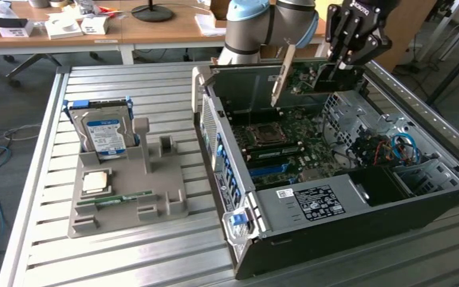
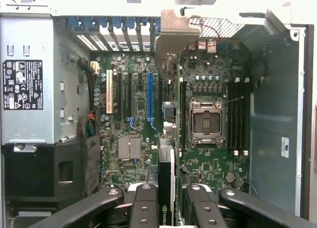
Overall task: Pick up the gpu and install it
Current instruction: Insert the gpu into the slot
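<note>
The gripper [image 1: 343, 69] is clenched on the gpu [image 1: 305, 78]. It holds the card up on its edge over the far end of the open case [image 1: 333, 200]. The card's tan metal end plate [image 1: 281, 72] points down toward the case, on the exterior view's left side of the card.

In the wrist view the gripper [image 2: 168, 208] has its two black fingers [image 2: 144, 208] on both sides of the gpu [image 2: 167, 171]. From here the card looks very thin, like a dark strip. It runs away from the fingers over the green board [image 2: 133, 114]. It lies between the blue slot [image 2: 150, 94] and the square chip socket [image 2: 205, 121]. I cannot tell if its edge touches the board.

The case lies on its side on a metal table [image 1: 134, 263]. Beside it, on the exterior view's left, is a grey tray [image 1: 129, 209]. A hard drive [image 1: 106, 134] stands up in the tray. A square chip [image 1: 95, 179] and a thin green stick [image 1: 126, 197] lie flat in it.
</note>
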`<act>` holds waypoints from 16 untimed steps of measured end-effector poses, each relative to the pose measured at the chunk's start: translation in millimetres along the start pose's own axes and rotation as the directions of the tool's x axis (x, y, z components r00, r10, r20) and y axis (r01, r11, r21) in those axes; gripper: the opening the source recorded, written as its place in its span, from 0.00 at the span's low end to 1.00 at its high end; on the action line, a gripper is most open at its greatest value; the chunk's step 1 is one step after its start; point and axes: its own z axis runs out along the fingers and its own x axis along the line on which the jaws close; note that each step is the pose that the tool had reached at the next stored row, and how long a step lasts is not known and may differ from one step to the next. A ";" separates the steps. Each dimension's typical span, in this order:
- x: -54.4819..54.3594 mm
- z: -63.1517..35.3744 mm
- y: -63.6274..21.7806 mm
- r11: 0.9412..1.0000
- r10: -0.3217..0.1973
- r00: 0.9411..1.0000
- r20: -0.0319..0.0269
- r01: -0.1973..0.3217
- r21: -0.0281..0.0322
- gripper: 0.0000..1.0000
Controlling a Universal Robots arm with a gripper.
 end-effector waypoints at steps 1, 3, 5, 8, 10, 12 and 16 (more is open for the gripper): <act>0.0 0.4 0.2 1.000 -0.002 1.000 0.000 0.002 0.000 0.26; 0.1 1.1 1.1 1.000 -0.002 1.000 0.000 0.002 0.001 0.26; 0.2 2.9 2.7 1.000 -0.002 1.000 0.000 0.002 0.001 0.26; 0.2 5.6 4.2 1.000 -0.002 1.000 0.000 0.002 0.001 0.26; 0.2 5.6 4.2 1.000 -0.002 1.000 0.000 0.002 0.001 0.26; 0.2 5.6 4.2 1.000 -0.002 1.000 0.000 0.002 0.001 0.26; 0.2 6.3 4.2 1.000 -0.002 1.000 0.000 0.002 0.001 0.26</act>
